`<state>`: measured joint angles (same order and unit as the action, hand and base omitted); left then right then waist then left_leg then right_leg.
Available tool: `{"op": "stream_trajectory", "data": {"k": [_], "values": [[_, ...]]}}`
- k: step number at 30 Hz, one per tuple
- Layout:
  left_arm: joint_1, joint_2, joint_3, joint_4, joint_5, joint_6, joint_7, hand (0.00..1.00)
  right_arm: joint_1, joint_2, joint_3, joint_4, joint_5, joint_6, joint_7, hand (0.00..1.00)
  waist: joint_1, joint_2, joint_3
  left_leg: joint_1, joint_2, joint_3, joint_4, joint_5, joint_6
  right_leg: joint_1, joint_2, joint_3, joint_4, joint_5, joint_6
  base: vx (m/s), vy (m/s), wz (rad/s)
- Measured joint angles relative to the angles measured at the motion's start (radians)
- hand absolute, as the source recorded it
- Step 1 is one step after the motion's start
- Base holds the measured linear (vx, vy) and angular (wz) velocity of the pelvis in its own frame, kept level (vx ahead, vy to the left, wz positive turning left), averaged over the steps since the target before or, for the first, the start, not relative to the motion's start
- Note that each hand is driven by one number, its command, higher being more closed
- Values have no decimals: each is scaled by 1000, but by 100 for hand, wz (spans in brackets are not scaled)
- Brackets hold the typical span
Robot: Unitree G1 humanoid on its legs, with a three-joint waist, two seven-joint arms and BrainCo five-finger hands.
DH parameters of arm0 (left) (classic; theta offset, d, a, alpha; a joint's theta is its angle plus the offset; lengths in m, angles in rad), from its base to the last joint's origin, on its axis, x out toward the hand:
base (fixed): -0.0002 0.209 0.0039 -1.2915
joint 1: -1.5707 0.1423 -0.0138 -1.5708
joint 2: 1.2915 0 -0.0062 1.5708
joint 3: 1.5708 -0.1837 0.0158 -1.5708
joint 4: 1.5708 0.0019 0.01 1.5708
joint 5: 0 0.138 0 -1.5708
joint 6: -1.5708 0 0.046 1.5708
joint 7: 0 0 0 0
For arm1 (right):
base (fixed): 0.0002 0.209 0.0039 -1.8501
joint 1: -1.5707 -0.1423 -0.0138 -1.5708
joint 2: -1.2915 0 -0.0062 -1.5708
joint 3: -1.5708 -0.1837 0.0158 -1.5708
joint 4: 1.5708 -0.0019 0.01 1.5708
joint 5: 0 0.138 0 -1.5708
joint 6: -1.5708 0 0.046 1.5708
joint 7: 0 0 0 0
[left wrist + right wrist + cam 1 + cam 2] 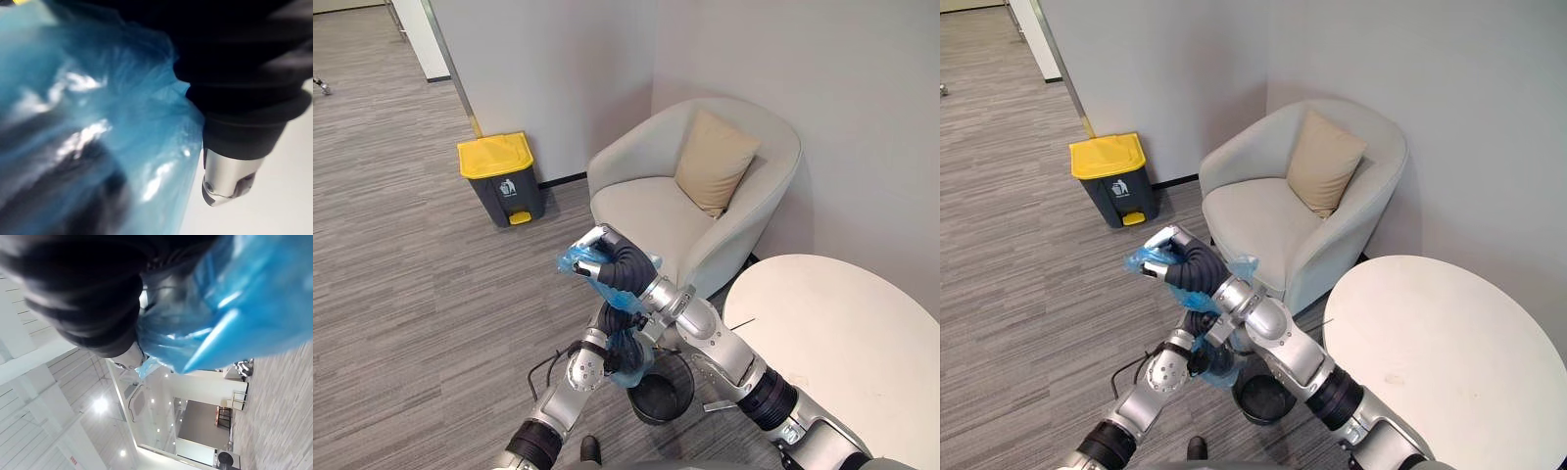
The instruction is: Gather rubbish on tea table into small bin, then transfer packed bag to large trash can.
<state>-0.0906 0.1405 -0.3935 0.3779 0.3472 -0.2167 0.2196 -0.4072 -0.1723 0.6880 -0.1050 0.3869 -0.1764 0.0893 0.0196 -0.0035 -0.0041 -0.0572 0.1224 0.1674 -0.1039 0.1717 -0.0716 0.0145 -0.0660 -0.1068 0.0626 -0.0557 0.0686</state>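
Note:
My right hand (612, 262) is raised in front of the armchair, its fingers curled round the bunched top of a blue plastic bag (576, 262). The bag hangs down from it toward the small black bin (661, 392) on the floor. My left hand (610, 323) is up against the lower part of the bag, just above the bin, and the blue film (98, 122) hides part of it. The large trash can (499, 176), grey with a yellow lid, stands shut against the wall to the far left.
A beige armchair (646, 206) with a tan cushion (715, 162) fills the corner behind the bag. The white round tea table (842, 333) is at my right. Open grey carpet lies between the bin and the large trash can.

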Motion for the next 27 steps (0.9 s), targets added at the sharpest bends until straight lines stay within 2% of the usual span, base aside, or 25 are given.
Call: {"op": "stream_trajectory", "data": {"k": [17,21,24,25,27], "values": [[-12,2,-5,-2,-98,-5,-2,100,-25,4,21,0,12,-4,23,100,-3,1,0,3,2,-1,5,-3,-4,16,11,-1,-28,5,-7,8,-2,0],[8,0,7,-50,-101,-4,-5,100,-10,21,18,-3,-7,-21,26,100,-4,1,1,3,0,0,1,0,0,16,10,-1,-28,5,-7,0,0,0],[35,-1,31,-105,-101,-4,-7,100,37,45,-5,-3,-52,-50,40,100,-5,1,1,3,-2,0,1,0,1,16,9,-2,-28,5,-7,0,0,0],[37,-3,44,-116,-101,-4,-8,100,55,45,-16,-3,-83,-58,43,0,-3,1,1,3,-2,0,1,0,1,16,9,-2,-28,5,-7,0,0,0],[42,-3,66,-137,-101,-4,-8,100,73,44,-30,-3,-133,-63,42,0,-4,1,1,4,-2,0,0,0,1,16,9,-2,-28,5,-7,0,0,0]]}}
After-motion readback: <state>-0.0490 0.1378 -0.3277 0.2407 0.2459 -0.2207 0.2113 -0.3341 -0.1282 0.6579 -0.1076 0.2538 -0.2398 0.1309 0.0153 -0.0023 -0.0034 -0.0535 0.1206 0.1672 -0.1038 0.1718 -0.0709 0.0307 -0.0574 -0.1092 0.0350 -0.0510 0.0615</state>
